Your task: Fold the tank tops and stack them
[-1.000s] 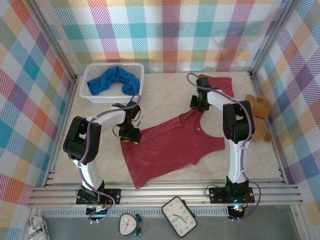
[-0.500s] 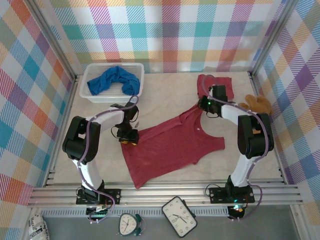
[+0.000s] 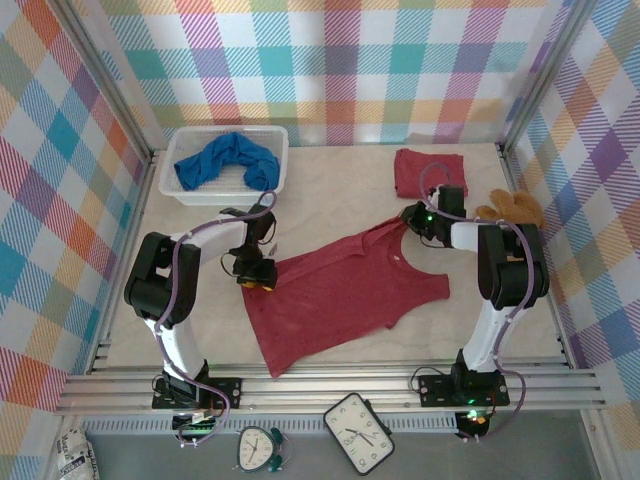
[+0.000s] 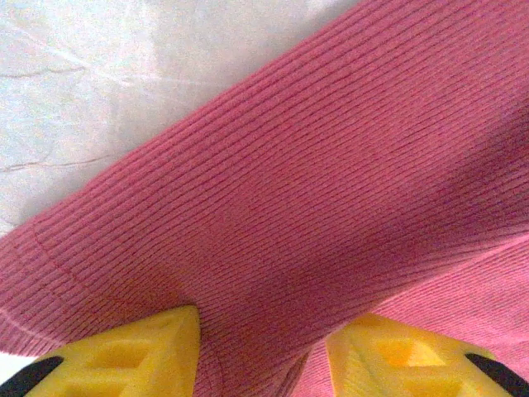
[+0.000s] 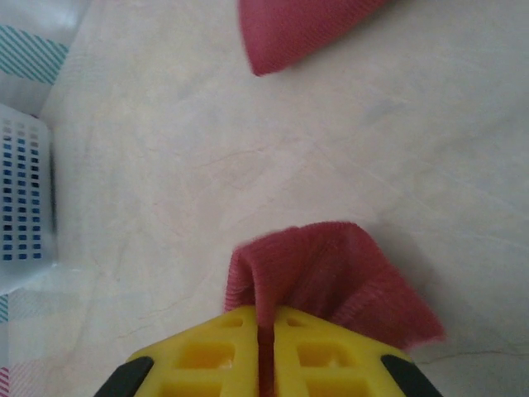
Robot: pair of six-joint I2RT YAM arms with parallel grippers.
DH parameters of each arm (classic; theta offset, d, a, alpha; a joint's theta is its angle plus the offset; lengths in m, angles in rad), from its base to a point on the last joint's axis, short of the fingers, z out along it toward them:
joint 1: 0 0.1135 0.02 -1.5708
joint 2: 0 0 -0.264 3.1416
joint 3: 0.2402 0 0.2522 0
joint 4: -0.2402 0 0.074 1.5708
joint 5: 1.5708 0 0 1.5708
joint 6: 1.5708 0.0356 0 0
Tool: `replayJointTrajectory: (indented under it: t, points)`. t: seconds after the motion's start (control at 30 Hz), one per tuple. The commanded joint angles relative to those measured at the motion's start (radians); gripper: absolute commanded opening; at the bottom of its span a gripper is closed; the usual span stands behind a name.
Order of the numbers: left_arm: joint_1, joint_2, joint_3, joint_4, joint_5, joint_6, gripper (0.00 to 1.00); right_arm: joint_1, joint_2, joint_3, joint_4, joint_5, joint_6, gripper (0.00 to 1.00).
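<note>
Right gripper (image 5: 266, 318): pressed together on a strap fold of the spread red tank top (image 3: 340, 300), table centre. Left gripper (image 4: 260, 331): part-spread astride its hem, 9 o'clock; grip cannot be told. Folded red tank top (image 3: 428, 170): 1 o'clock. Blue tank top (image 3: 225, 160): in basket (image 3: 215, 197), 11 o'clock. Step, judged: first fold of second top. Next: carry both edges across evenly.
</note>
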State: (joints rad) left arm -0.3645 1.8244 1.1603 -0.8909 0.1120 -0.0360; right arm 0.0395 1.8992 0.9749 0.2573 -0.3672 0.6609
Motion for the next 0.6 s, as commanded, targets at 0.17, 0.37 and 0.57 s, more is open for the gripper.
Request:
replayJointTrajectory:
  t: [0.17,0.37,0.57]
  points:
    - [0.013,-0.016,-0.007,-0.079,-0.012,0.024,0.44,-0.033,0.043,0.053,-0.176,-0.014,-0.017,0.19]
    - [0.017,-0.019,0.026,-0.105,-0.021,0.036,0.44,-0.039,0.045,0.082,-0.254,0.011,-0.031,0.24]
    - [0.018,-0.055,0.056,-0.148,-0.005,0.044,0.44,-0.074,0.029,0.067,-0.209,-0.045,-0.014,0.28]
